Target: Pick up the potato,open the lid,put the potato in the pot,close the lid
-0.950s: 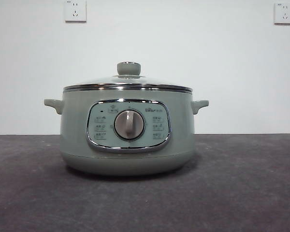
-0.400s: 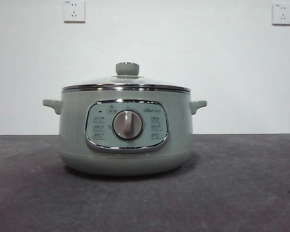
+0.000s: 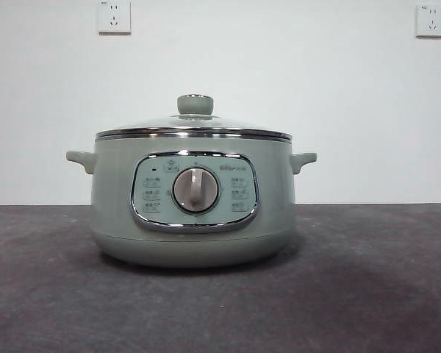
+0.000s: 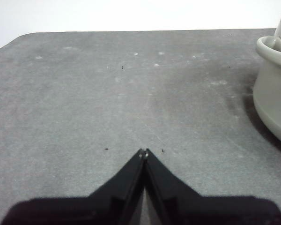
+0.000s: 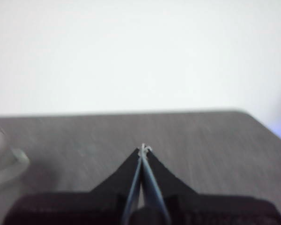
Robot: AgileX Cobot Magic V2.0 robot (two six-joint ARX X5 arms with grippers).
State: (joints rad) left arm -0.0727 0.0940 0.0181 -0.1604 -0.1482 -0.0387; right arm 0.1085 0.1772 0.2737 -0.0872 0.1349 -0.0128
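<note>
The grey table (image 3: 367, 294) fills the lower part of the front view, with a white wall (image 3: 338, 95) and two sockets behind it. The pot (image 3: 191, 220) stands on the table with its dial facing the camera. The lid (image 3: 194, 126) sits closed on the pot's rim, knob up. The potato shows in no view. The left gripper (image 4: 144, 152) hangs over bare table near the pot's side, jaws pressed together and holding nothing. The right gripper (image 5: 144, 149) is also closed and holds nothing; its view is blurred.

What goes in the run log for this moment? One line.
lid: on pot | potato: not visible | left gripper: shut, empty | right gripper: shut, empty
</note>
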